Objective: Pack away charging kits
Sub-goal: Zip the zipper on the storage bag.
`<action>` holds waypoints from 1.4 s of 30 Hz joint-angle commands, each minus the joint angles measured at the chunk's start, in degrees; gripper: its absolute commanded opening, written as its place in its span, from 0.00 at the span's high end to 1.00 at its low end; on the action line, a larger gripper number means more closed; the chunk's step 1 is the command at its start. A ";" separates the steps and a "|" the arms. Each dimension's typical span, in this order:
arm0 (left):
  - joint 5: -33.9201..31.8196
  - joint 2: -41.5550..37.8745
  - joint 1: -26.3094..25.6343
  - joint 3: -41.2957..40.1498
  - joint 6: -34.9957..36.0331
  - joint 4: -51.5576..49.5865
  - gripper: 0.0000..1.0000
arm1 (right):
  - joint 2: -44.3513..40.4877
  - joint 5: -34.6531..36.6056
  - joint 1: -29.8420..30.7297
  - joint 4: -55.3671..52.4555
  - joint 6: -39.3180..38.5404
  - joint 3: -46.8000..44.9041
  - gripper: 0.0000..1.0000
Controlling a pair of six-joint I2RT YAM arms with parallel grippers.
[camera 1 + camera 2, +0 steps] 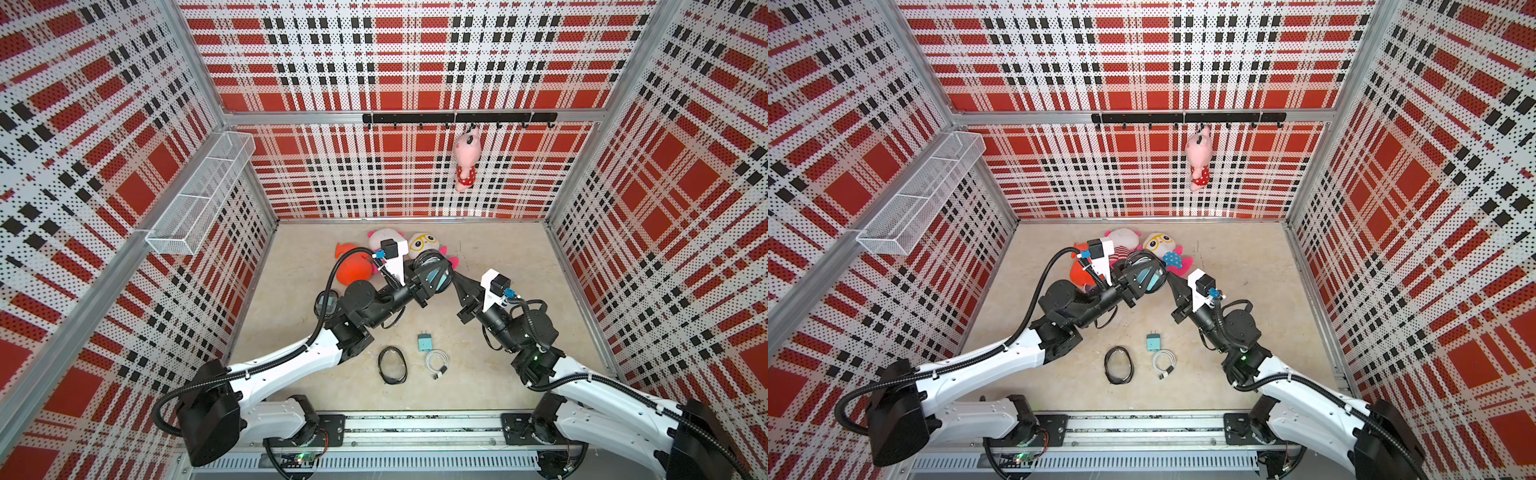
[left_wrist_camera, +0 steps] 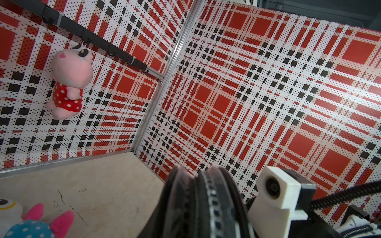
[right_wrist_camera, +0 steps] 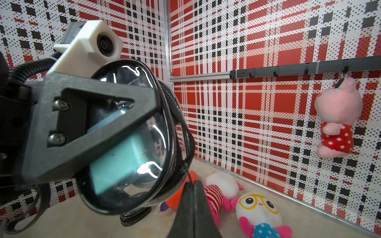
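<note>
Adapter point(image 3: 119, 160), a teal cube, is enclosed in the glossy clear oval case point(image 3: 132, 82) clamped by the left end effector point(image 1: 441, 272). The right end effector point(image 3: 190, 185) is pressed together at its zip rim point(image 3: 181, 134).

Light is bright and even, falling from above; the floor point(image 1: 498, 270) carries only soft, faint shadows. In both top views the walls point(image 1: 104, 166) bow and stretch toward the picture edges. In the right wrist view white glare streaks cross the clear window of the case point(image 3: 132, 185), over the adapter point(image 3: 123, 156), and both look slightly soft. In the left wrist view the case's near rim is badly blurred, while the far walls are sharp.
</note>
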 commanded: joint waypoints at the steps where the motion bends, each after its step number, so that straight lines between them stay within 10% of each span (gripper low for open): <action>1: 1.69 1.07 -1.45 2.07 2.75 -6.80 1.00 | 0.55 3.54 -2.35 1.78 -1.69 2.85 1.00; 42: 2.53 4.14 -4.74 10.31 10.89 -26.35 0.98 | -1.58 -16.61 -11.88 -0.56 -9.00 9.31 1.00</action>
